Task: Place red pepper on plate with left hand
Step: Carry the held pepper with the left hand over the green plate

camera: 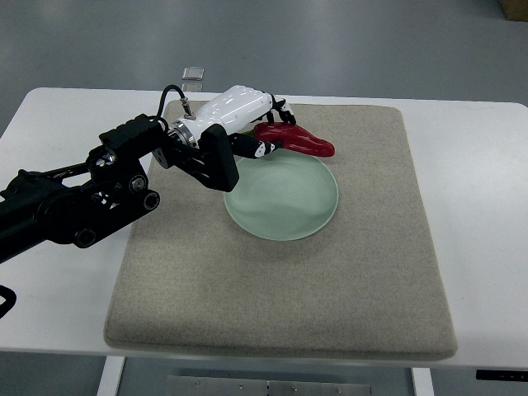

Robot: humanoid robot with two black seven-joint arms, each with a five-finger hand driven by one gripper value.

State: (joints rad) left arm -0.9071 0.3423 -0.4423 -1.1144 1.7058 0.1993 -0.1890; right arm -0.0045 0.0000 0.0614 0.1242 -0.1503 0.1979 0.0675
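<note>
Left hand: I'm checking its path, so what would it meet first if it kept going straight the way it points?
The white left hand points toward the picture's right and already grips the glossy red pepper. Beyond the pepper lies only beige felt mat, with the pale green round plate just nearer the camera; heights are unclear.

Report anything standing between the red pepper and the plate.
Nothing visible does. The left hand is closed on the red pepper, which sits at the far rim of the pale green plate. The plate's surface is bare, with no other object on the mat nearby.
</note>
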